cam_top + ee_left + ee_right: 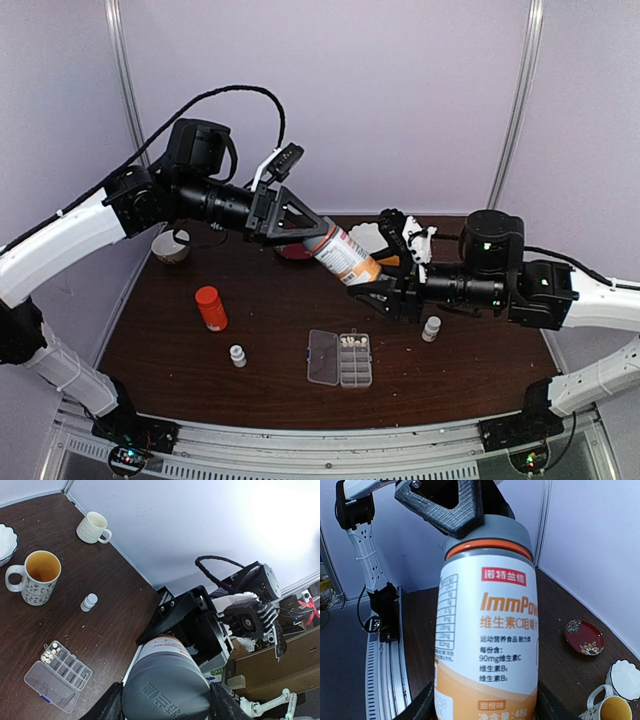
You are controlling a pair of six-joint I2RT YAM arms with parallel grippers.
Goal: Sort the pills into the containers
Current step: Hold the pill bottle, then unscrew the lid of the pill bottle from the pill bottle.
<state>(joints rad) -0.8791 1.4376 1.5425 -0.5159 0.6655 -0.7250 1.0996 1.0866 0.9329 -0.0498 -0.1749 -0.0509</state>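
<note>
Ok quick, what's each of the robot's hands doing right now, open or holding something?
Left fingers: closed on the grey cap of the vitamin bottle.
Right fingers: closed around the same bottle's lower body.

dark wood-grain tabletop (270, 340), fairly matt. the pill box (340, 358) is clear glossy plastic. the bottle (487, 645) has a shiny label, probably paper, under a smooth matt grey plastic cap (490, 532). the mug (37, 577) is glazed ceramic.

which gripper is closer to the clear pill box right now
Right. The right gripper, at the lower end of the big tilted bottle, hangs just behind the pill box. The left gripper holds the bottle's cap end, farther back and to the left.
</note>
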